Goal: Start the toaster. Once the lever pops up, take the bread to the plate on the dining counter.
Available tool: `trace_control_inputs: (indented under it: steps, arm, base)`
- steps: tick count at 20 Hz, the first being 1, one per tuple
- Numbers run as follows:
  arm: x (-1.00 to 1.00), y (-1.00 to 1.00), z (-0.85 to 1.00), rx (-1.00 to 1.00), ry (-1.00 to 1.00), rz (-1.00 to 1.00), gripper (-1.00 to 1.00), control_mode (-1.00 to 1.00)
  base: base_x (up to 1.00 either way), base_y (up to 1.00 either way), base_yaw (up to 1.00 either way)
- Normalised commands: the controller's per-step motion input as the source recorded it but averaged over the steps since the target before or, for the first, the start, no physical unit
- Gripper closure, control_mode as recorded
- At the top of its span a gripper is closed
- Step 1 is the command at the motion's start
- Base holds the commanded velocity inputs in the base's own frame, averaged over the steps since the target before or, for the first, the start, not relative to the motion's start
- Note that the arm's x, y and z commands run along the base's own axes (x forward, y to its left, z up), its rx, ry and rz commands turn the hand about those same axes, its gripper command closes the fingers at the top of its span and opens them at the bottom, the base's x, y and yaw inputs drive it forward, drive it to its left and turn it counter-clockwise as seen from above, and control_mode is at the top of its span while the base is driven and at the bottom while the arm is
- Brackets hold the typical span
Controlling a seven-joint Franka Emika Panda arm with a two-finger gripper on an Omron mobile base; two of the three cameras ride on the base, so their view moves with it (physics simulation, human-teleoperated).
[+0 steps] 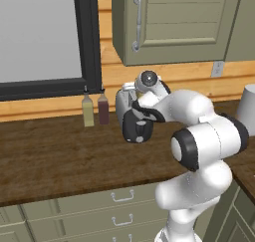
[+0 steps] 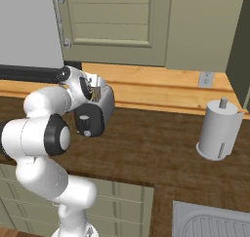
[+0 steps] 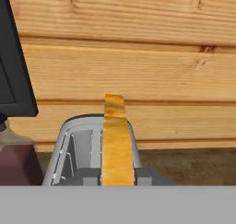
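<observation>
Hovering above the toaster (image 3: 78, 149), my gripper (image 2: 96, 90) clamps the bread (image 3: 116, 140), which stands upright over a slot.

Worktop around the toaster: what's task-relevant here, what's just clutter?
Task-relevant:
- toaster
- bread, standing up out of a toaster slot
- gripper, by the toaster top

Clutter:
- two condiment bottles left of the toaster
- paper towel roll
- sink
- wall outlet
</observation>
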Motion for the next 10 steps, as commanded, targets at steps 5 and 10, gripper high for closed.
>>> trace_control_inputs:
  steps: [5, 10]
  arm:
    - [-0.38, 0.0, 0.27, 0.0, -0.04, 0.0, 1.0, -1.0]
    - [-0.42, 0.0, 0.14, 0.0, -0.05, 0.0, 1.0, -1.0]
  base:
    - [0.0, 0.0, 0.0]
    - [0.0, 0.0, 0.0]
